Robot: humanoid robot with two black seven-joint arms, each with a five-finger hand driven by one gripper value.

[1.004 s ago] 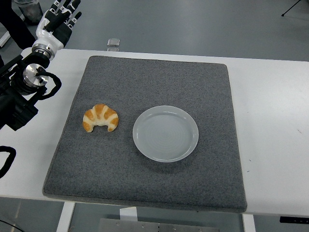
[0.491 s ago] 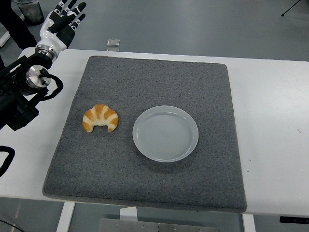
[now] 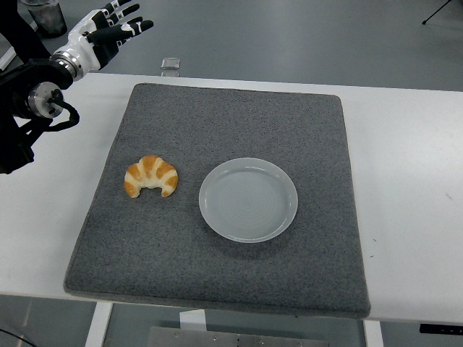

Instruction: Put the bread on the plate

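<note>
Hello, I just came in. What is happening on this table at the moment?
A humanoid robot is meant to put the bread on the plate, but nothing is being held yet. The croissant lies on the grey mat, just left of the empty plate and not touching it. The left hand is raised at the far left corner of the table, fingers spread, well away from the croissant. The right arm is out of view.

Bright even overhead light, soft faint shadows, sharp focus, no glare
</note>
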